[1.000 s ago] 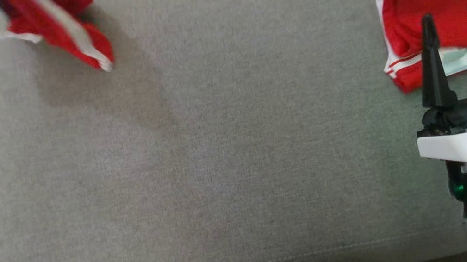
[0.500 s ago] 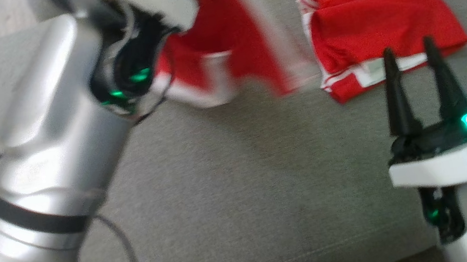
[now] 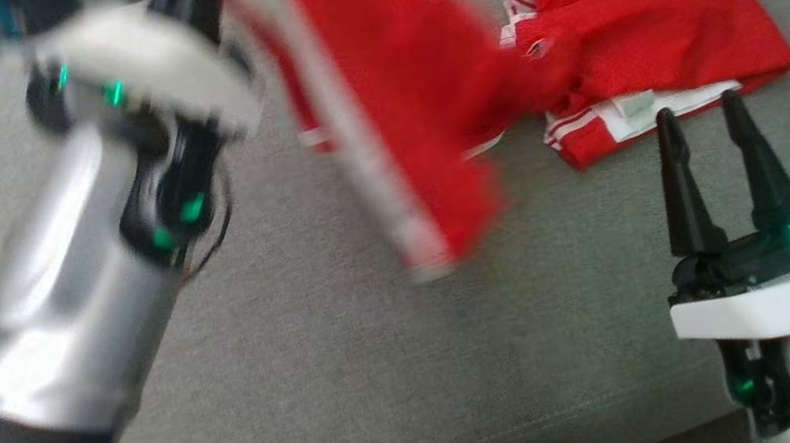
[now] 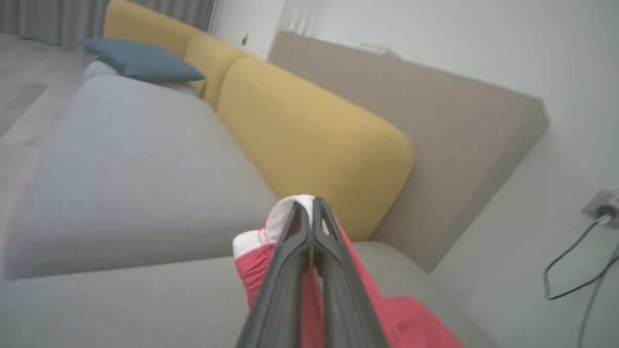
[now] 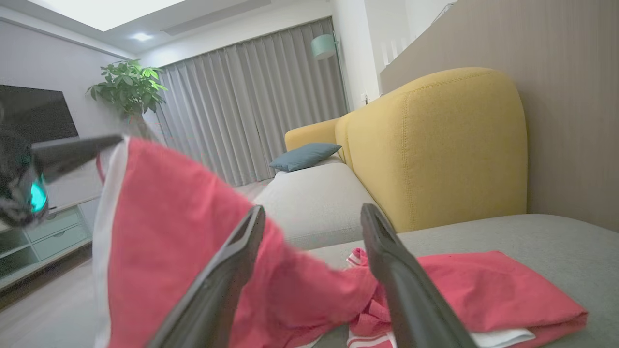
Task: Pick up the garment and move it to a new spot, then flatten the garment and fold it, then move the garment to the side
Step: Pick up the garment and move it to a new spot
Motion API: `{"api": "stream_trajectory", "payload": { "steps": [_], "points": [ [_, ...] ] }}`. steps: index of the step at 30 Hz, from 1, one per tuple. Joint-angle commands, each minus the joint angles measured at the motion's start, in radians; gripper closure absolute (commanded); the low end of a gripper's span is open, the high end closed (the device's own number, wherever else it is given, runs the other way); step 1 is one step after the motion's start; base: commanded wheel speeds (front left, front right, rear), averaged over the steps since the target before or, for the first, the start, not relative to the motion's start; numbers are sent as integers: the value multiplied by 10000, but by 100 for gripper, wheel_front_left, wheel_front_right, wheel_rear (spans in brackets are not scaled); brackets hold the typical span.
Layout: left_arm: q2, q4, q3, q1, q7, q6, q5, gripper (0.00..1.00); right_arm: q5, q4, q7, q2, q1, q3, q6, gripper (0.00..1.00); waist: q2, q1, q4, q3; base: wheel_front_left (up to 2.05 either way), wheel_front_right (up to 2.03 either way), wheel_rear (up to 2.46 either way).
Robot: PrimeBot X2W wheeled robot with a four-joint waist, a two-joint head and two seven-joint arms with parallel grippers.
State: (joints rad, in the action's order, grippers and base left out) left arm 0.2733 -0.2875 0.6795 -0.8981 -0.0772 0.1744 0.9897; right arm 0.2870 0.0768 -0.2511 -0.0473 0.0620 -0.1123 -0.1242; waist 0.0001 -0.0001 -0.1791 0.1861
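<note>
Above far middle of grey sofa seat (image 3: 358, 386): red garment (image 3: 383, 96) with white stripe, hanging, blurred. White hem pinched between clenched fingers of left hand (image 4: 306, 208). Just beside it, toward far right corner of seat: second red garment (image 3: 659, 37), folded, lying flat; touching or merely overlapping, cannot tell. Near front right corner: right hand (image 3: 696, 106), fingers spread, grasping nothing. Behind seat: yellow backrest (image 4: 314, 125).

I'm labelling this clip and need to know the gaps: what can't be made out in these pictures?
- Head view: the held garment is blurred, so its shape and type are unclear.
- Head view: it overlaps the folded garment; whether they touch cannot be told.
- Left wrist view: the left gripper hides most of the pinched cloth.
</note>
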Motion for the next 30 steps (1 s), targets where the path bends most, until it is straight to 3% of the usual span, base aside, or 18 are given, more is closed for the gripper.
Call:
{"api": "stream_trajectory", "payload": {
  "steps": [1,8,15,16,17,18,19,25,30],
  "points": [
    [463,151,-343,-167,-186,-92,-133,100,-95,366,-106,-29,375,-135,-65,0,-1,1,98,92,0,0,0],
    [1381,-1323,-270,1059,-953,-559,-396,100,-374,255,-106,-29,534,69,-65,0,-1,1,388,216,0,0,0],
    [1489,-2921,-399,1299,-1576,-973,-591,100,-638,22,-106,-29,573,-339,-65,0,-1,1,574,302,0,0,0],
    [1454,-3367,-470,1249,-1679,-1022,-689,91,-689,-32,-106,-29,564,-468,-65,0,-1,1,582,340,0,0,0],
    [1441,-3584,-518,1213,-1719,-1040,-739,62,-704,-45,-106,-29,562,-513,-65,0,-1,1,576,362,0,0,0],
    [1433,-3778,-570,1165,-1754,-1064,-804,45,-713,-47,-106,-29,559,-548,-65,0,-1,1,568,390,0,0,0],
    [1425,-3961,-626,1114,-1781,-1093,-869,0,-718,-45,-106,-29,557,-568,-65,0,-1,1,563,406,0,0,0],
    [1361,-4420,-1302,810,-1839,-1263,-1317,0,-816,-95,-106,-29,481,-451,-65,0,-1,1,731,398,0,0,0],
    [1414,-3492,-2442,1350,-1843,-1366,-2367,0,-1069,-247,-106,-29,473,-281,-65,0,-1,1,1230,90,0,0,0]
  ]
}}
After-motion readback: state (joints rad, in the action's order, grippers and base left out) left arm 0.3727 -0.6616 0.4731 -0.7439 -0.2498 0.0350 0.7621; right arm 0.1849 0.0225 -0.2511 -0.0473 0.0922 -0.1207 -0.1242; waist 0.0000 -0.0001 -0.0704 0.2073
